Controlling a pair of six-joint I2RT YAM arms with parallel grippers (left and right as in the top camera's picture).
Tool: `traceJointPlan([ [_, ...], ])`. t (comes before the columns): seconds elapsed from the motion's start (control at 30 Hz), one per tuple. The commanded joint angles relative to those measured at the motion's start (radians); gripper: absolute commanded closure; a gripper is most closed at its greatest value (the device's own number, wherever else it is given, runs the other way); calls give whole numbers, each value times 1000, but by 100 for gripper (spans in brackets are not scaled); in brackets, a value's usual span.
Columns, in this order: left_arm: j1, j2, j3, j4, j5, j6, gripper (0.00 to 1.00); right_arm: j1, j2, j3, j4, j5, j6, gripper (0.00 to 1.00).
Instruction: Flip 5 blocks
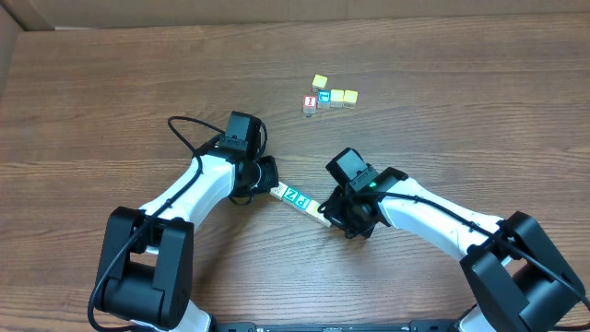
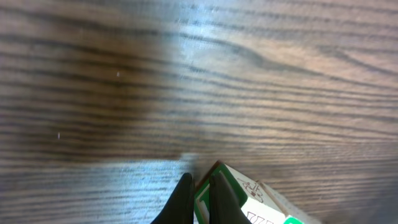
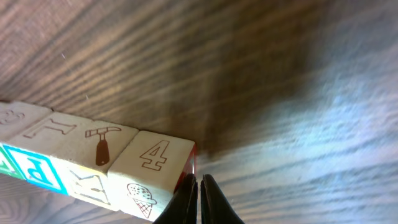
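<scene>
While both pairs of fingers are closed with nothing between them, you have the row of blocks (image 1: 297, 197) lying on the table (image 1: 461, 111) between the two grippers. Your left gripper (image 1: 270, 181) sits at one end and your right gripper (image 1: 326, 214) at the other.

In the left wrist view the left gripper (image 2: 200, 198) has its tips pinched almost together. One green-edged block (image 2: 252, 198) sits just beyond them and to their right, and a sliver of its green shows through the narrow gap.

In the right wrist view the right gripper (image 3: 200, 196) has its tips together. The end block marked "4" (image 3: 152, 163) is just to their left, with its red side face at the tips.

Counting away from those fingers you see four blocks: the "4", one with a hammer (image 3: 102, 144), one with a letter (image 3: 53, 127), and one cut off by the frame edge (image 3: 12, 115). You cannot tell from here how many the whole row holds.

Well apart from both sets of fingers, on the far side of the table, five more cubes are bunched together:
- three yellow cubes (image 1: 319, 82) (image 1: 336, 96) (image 1: 350, 96)
- one blue-faced cube (image 1: 324, 97)
- one red-faced cube (image 1: 310, 103)
</scene>
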Motion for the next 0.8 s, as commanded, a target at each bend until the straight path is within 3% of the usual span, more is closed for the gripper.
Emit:
traceJointPlan([
  [0.0, -11, 10, -4, 8, 74, 1, 96, 32, 2, 8, 31, -63, 119, 93],
  [0.77, -11, 38, -5, 92, 74, 0, 96, 125, 2, 8, 118, -62, 257, 92],
])
